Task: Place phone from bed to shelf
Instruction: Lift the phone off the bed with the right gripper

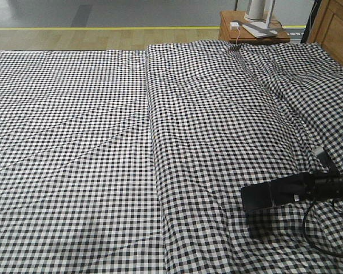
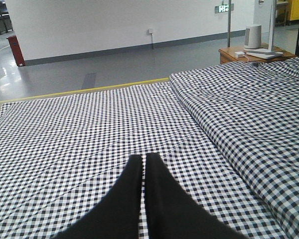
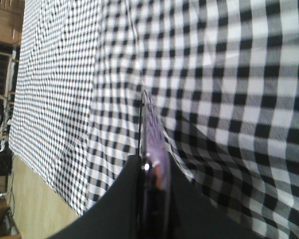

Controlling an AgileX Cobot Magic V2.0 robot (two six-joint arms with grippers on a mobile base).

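Nearest to you, in the lower right of the front view, your right arm comes in from the right edge. It lies almost level over the bed, with the wrist pointing to the left of the frame. A black cable loops down below it. A dark shadow lies on the cloth just under the arm's front end and apart from it, so this end seems to hang above the fabric.

In the right wrist view, the right gripper is clamped on the phone. You see the phone edge-on as a thin glossy strip with a pinkish-purple rim. It stands between the two black fingers and sticks out past them toward the middle of the frame. Both fingers press against its flat sides. No writing on the phone can be read from this angle.

In the left wrist view, the left gripper is at the bottom centre, over the flat checked cloth. Its two black fingers are drawn together, with only a thin slit of fabric showing between them, and they hold nothing.

Farther on, a raised fold runs up the middle of the bed. Beyond the far edge of the bed, at the upper right, stands a reddish-brown side table with a white appliance on it. On the far wall, at the top right of the left wrist view, there is a green sign. Its writing is too small to read.
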